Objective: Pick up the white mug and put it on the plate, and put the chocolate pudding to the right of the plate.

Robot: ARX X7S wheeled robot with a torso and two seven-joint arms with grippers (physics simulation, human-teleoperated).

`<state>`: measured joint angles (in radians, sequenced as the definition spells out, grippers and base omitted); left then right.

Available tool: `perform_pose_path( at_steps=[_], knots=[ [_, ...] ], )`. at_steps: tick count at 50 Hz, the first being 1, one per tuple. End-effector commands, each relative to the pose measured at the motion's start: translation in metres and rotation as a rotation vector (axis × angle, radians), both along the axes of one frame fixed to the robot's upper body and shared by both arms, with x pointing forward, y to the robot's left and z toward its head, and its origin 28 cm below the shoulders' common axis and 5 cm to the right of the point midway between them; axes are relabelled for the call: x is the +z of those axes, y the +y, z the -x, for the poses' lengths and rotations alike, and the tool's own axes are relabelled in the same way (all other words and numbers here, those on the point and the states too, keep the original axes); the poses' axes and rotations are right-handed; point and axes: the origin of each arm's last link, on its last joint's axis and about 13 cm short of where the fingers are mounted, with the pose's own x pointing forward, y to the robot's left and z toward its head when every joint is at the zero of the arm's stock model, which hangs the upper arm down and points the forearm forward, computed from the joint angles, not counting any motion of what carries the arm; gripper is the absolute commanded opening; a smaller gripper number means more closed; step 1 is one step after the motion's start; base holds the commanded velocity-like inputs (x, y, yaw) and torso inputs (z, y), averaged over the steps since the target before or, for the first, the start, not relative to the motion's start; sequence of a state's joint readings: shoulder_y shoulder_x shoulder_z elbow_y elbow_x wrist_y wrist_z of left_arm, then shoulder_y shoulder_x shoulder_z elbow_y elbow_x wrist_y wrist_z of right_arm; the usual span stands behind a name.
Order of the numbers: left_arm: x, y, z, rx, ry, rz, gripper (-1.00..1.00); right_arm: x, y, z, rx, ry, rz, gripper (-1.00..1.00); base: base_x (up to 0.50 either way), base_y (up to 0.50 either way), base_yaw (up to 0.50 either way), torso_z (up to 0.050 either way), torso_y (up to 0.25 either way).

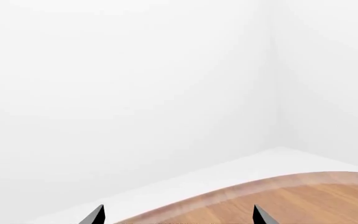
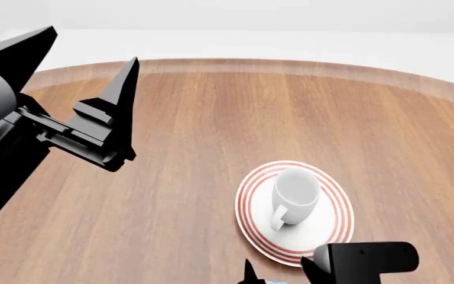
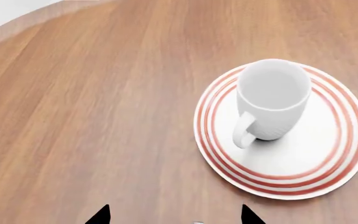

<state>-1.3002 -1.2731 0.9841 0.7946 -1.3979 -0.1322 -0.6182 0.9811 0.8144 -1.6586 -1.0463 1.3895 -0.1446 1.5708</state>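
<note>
White mug upright on red-ringed plate, handle toward robot; pudding barely visible.

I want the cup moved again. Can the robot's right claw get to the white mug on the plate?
Probably yes. The white mug stands upright on the plate, with bare wood between it and the right claw. The claw looks open, and nothing blocks the way.

Round wooden table, one plate sitting on it

The wood-grain table has the plate with red rings down at about 5 o'clock in the head view, with the white mug upright on it.
</note>
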Motion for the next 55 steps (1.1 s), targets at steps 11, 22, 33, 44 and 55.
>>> perform_pose_path(
  at_steps=[11, 22, 33, 44, 55],
  knots=[
    [0.002, -0.002, -0.003, -0.028, -0.024, 0.01, 1.0, -0.006, 0.007, 0.005, -0.032, 0.066, -0.05, 1.0, 0.0, 0.0, 0.0, 0.0, 0.0],
    [0.0, -0.002, -0.004, -0.029, -0.015, 0.02, 1.0, -0.011, 0.004, 0.006, -0.078, 0.087, -0.026, 1.0, 0.0, 0.0, 0.0, 0.0, 0.0],
    [0.0, -0.002, -0.004, -0.032, -0.011, 0.025, 1.0, -0.012, -0.001, 0.005, -0.112, 0.075, -0.004, 1.0, 0.0, 0.0, 0.0, 0.0, 0.0],
    [-0.002, -0.002, -0.005, -0.03, -0.001, 0.032, 1.0, -0.018, -0.002, 0.004, -0.129, 0.102, 0.007, 1.0, 0.0, 0.0, 0.0, 0.0, 0.0],
    [-0.003, -0.002, -0.006, -0.028, 0.007, 0.039, 1.0, -0.024, -0.005, 0.0, -0.145, 0.12, 0.007, 1.0, 0.0, 0.0, 0.0, 0.0, 0.0]
  ],
)
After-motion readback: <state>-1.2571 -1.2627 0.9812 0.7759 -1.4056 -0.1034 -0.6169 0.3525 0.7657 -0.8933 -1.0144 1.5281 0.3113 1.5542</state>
